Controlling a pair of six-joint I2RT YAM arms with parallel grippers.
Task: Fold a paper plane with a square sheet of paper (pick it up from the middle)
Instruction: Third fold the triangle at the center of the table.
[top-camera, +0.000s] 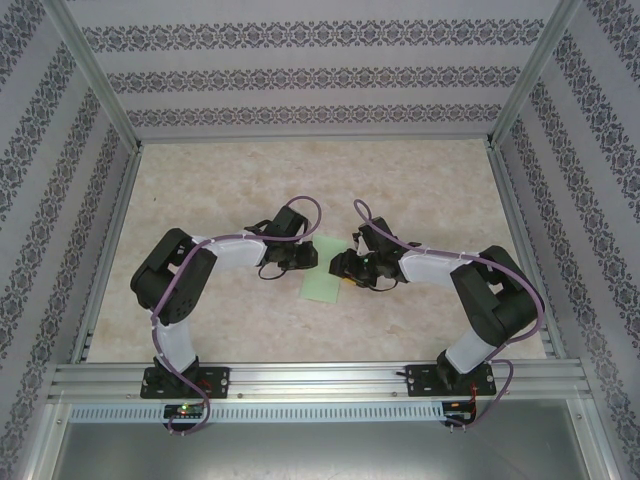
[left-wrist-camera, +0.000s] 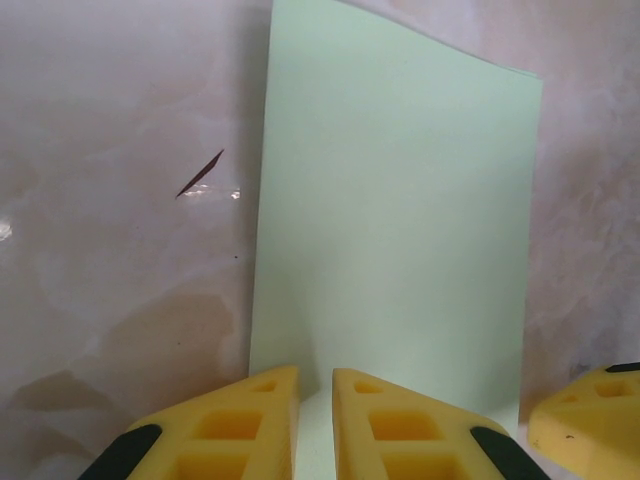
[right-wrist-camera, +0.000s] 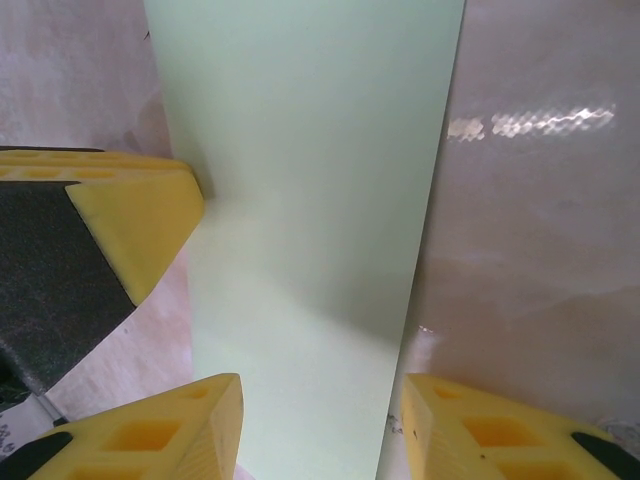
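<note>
1. Square sheet of paper (top-camera: 325, 273): pale green, lying as a narrow rectangle in the middle of the table (top-camera: 220, 190), between the two grippers.
2. Left gripper (left-wrist-camera: 315, 385): jaws almost together with a thin gap left, tips down at the paper's near edge; no clamping to be made out.
3. Right gripper (right-wrist-camera: 320, 395): jaws well apart, straddling the paper's right long edge, one finger on each side of it.

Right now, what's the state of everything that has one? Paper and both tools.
square sheet of paper: on the table between the tools, looks folded into a narrow rectangle, not yet a plane.
left tool: jaws nearly closed with a slim gap, over the paper's near edge; grip unclear.
right tool: open, jaws straddling the paper's right long edge.
</note>
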